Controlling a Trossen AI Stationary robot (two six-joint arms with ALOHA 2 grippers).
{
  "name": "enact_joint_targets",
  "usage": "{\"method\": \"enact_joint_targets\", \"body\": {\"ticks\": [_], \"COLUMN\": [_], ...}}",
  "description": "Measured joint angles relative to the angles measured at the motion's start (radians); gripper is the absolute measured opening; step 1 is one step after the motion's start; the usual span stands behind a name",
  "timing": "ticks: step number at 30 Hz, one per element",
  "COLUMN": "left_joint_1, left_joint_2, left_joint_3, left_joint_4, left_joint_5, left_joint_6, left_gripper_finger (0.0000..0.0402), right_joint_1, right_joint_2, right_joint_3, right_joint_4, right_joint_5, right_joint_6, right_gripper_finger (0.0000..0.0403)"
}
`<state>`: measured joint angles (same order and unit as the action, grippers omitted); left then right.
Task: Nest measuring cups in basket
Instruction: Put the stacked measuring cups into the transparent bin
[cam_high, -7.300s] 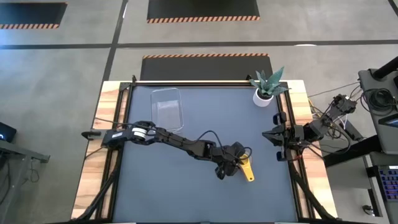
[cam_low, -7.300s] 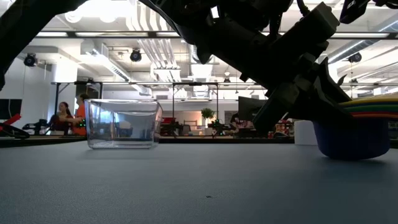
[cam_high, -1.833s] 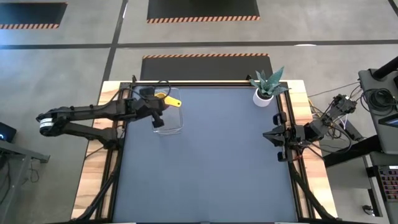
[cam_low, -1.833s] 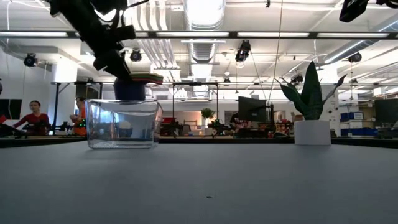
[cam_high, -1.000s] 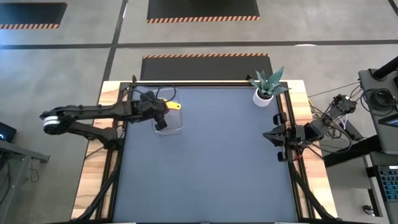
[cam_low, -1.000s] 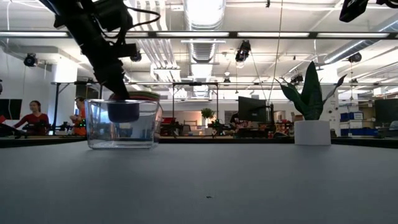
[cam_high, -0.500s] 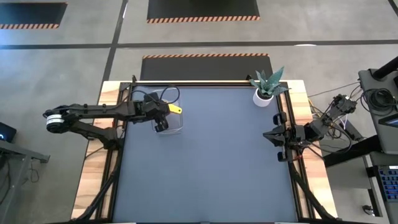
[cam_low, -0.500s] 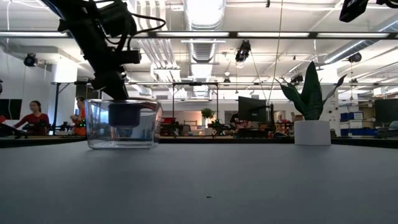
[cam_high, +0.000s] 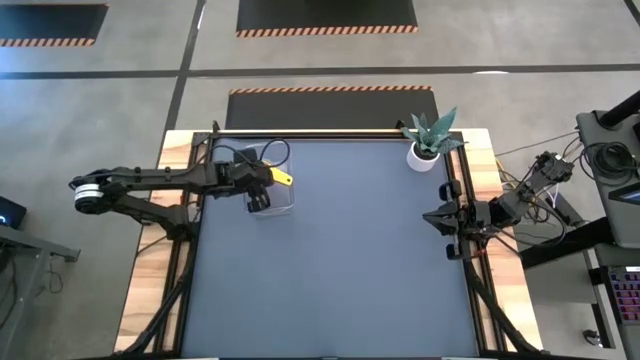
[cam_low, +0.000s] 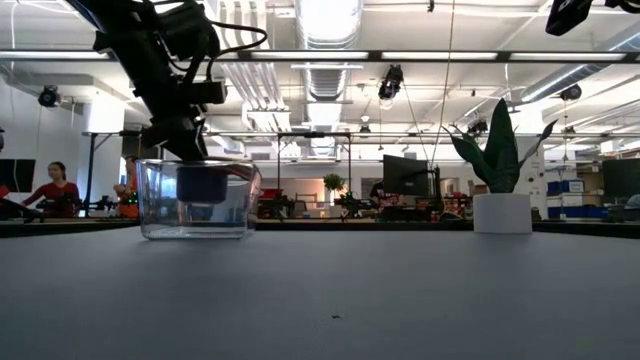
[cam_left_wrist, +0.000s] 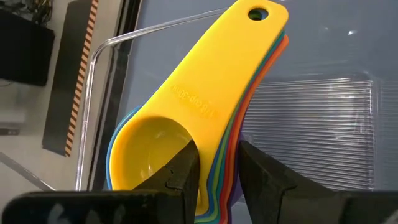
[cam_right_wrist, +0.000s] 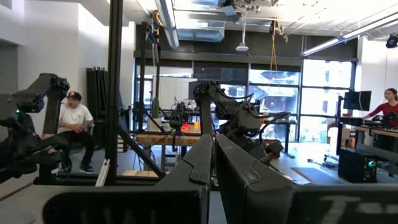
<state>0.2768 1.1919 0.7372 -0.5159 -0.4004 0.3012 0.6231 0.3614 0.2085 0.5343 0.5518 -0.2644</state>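
The clear basket (cam_high: 283, 204) (cam_low: 160, 205) stands at the table's far left. A nested stack of measuring cups (cam_left_wrist: 205, 93), yellow on top and dark blue at the bottom (cam_low: 203, 185), is inside its walls. The yellow handle (cam_high: 283, 177) points right and slightly toward the near edge. My left gripper (cam_high: 262, 190) (cam_left_wrist: 217, 168) reaches down into the basket and is shut on the stack. My right gripper (cam_high: 432, 217) (cam_right_wrist: 212, 155) waits shut at the table's right edge, holding nothing. My left gripper pinches the stack's bowl wall (cam_left_wrist: 214, 155) where the handles begin. One finger (cam_left_wrist: 183, 171) is inside the yellow bowl and the other (cam_left_wrist: 264, 177) is outside the stack. The fingers slant down from the table's left. The stack sits below the basket's rim and looks clear of its floor.
A white pot with a green plant (cam_high: 424, 155) (cam_low: 502, 212) stands at the far right corner. The dark mat (cam_high: 340, 270) between the basket and the right arm is free room. People sit in the room beyond the table (cam_low: 55, 185).
My left gripper has turned and moved from the table's middle to over the basket. The stack has risen. Its handles, first away from the basket, now reach about to its rim. The yellow handle has swung away from the table's near edge.
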Motion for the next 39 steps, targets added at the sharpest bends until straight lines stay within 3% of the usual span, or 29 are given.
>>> {"method": "enact_joint_targets", "body": {"ticks": [8,39], "left_joint_1": [0.012,0.018], "left_joint_2": [0.0,0.0], "left_joint_3": [0.0,-0.04], "left_joint_4": [0.0,0.008], "left_joint_5": [0.053,0.053], "left_joint_6": [0.011,-0.03], "left_gripper_finger": [0.0084,0.0084], "right_joint_1": [0.0,0.0], "right_joint_2": [0.0,0.0], "right_joint_3": [0.0,0.0], "right_joint_4": [0.0,0.002], "right_joint_5": [0.0,0.0], "right_joint_6": [0.0,0.0], "right_gripper_finger": [0.0009,0.0009]}}
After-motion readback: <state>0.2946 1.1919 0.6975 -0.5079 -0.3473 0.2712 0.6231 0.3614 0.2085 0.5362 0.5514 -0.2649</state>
